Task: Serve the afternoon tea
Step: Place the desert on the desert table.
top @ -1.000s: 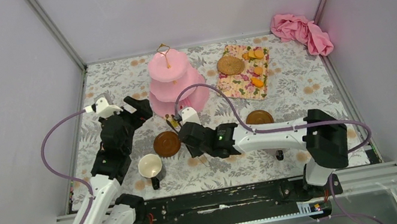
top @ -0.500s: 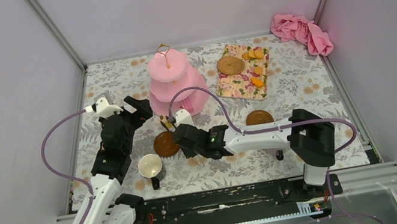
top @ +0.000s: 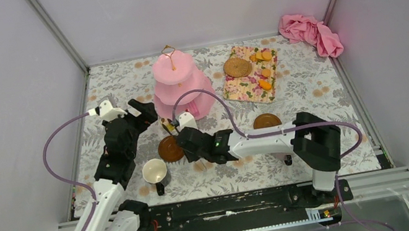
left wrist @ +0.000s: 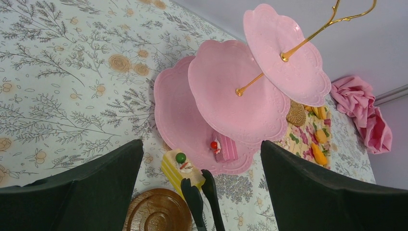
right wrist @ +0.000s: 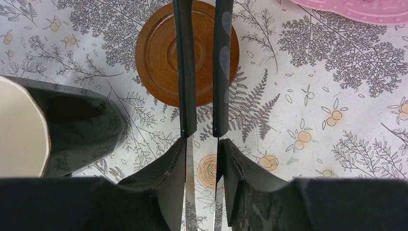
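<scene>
Your right gripper (right wrist: pixel 202 144) is clamped on slim black tongs (right wrist: pixel 184 72) reaching over a brown round saucer (right wrist: pixel 156 53); your left gripper (left wrist: pixel 199 154) hangs wide apart.

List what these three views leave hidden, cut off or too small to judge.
- Tips of the tongs: cut off by the top edge in the right wrist view. The left wrist view leaves unclear whether they touch the yellow cake.
- Near saucer: partly covered by the right gripper, top view.
- Bottom tier of the cake stand: mostly under the upper tiers, top view.
- Biscuit: partly covered by the cake stand, left wrist view.
</scene>
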### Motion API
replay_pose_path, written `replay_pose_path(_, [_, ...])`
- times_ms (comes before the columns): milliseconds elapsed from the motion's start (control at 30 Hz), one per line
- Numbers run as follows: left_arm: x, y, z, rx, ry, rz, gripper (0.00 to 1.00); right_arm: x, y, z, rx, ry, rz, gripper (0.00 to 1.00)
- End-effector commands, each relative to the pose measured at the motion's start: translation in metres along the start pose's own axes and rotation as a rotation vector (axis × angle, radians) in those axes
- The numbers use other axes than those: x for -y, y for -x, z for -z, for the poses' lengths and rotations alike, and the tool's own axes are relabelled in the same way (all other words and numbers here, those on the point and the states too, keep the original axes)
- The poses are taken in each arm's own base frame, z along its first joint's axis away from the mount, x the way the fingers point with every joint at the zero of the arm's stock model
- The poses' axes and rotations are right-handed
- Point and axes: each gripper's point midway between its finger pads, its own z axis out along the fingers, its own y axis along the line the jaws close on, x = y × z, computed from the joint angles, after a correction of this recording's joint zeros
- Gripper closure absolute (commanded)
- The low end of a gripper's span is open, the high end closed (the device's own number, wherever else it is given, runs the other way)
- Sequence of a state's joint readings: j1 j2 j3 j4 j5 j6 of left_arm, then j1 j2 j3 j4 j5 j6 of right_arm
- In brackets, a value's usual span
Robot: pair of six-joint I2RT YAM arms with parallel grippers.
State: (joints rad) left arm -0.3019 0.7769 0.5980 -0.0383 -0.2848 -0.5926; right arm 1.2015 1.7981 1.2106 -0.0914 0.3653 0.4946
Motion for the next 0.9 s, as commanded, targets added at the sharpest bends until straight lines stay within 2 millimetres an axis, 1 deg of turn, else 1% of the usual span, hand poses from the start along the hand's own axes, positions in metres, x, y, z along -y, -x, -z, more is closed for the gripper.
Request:
replay_pose_path(0, [0.004,0.008,-0.002,0.035,-0.013,-0.007,0.00,-0.010,0.031,-0.001,0.084,0.049,-0.053,1.00])
replay_pose_path(167, [0.005,0.008,-0.002,0.033,-0.013,-0.008,0.00,-0.008,0.032,-0.005,0.089,0.054,-0.066,1.00])
replay_pose_path(600, [0.005,0.007,-0.003,0.028,-0.017,-0.011,0.00,0.005,0.026,-0.019,0.070,0.058,-0.109,1.00])
replay_pose_path(867, [0.004,0.005,-0.003,0.025,-0.013,-0.015,0.00,0.010,0.024,-0.024,0.070,0.065,-0.130,1.00])
